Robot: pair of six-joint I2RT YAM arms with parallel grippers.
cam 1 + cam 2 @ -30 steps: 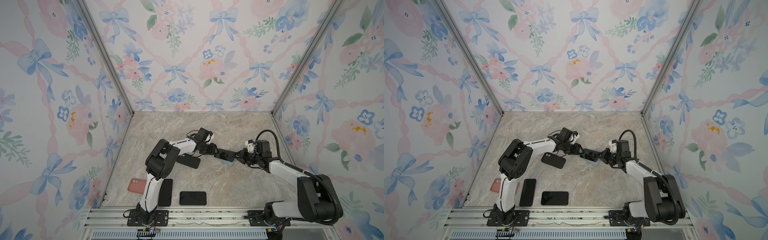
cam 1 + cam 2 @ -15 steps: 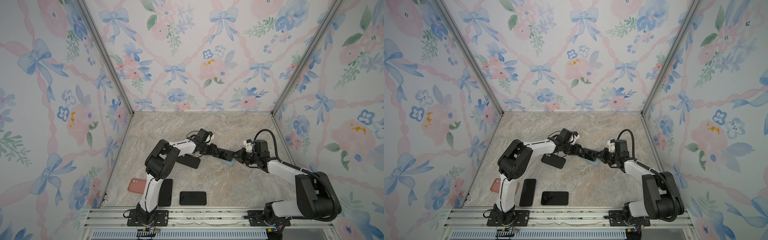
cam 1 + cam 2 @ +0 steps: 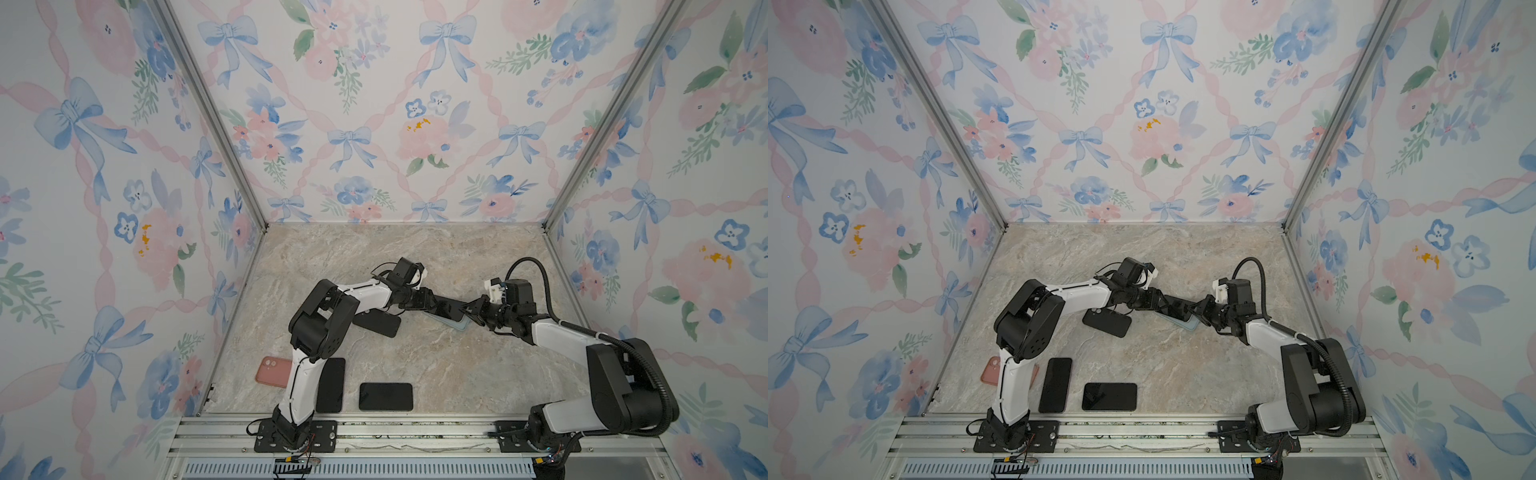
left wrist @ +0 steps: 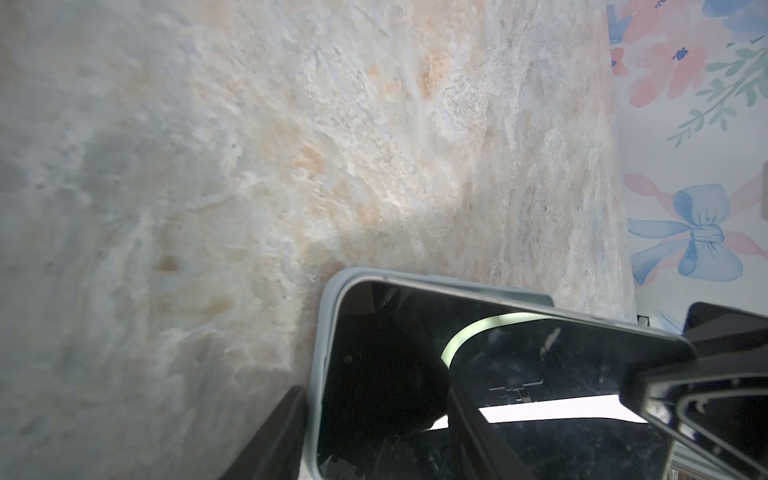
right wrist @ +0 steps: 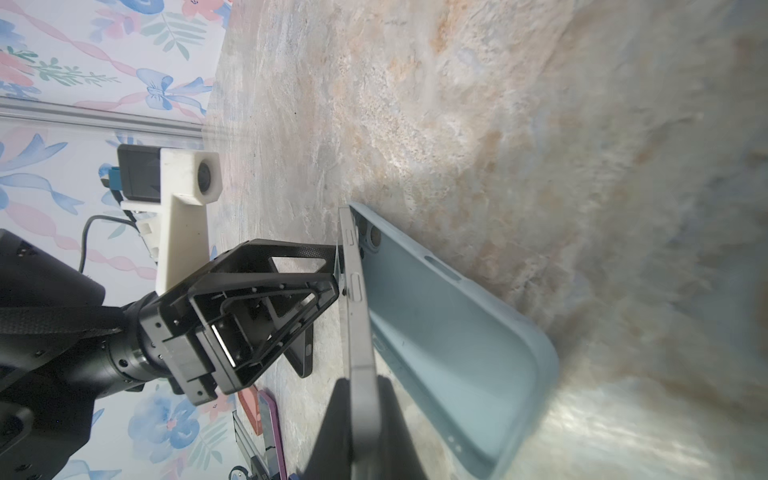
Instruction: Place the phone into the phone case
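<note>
The phone (image 5: 359,324), dark-screened with a grey frame, is tilted over the light blue phone case (image 5: 457,332), which lies on the table. One end of the phone sits in the case and the other is raised. My right gripper (image 5: 361,382) is shut on the raised end's screen and back. My left gripper (image 4: 374,392) is open at the opposite end: one finger is outside the case wall (image 4: 320,374), the other over the phone's screen (image 4: 498,374). In both top views the two grippers (image 3: 436,305) (image 3: 467,309) meet mid-table over the phone (image 3: 1177,309) and case (image 3: 1187,323).
A black phone (image 3: 378,324) lies under the left forearm. Two more black phones (image 3: 331,384) (image 3: 385,397) and a pink case (image 3: 272,371) lie near the front rail. The enclosure walls stand close on three sides.
My right gripper has edged slightly to the left with the phone. The left arm has hardly moved, and both grippers keep their state.
</note>
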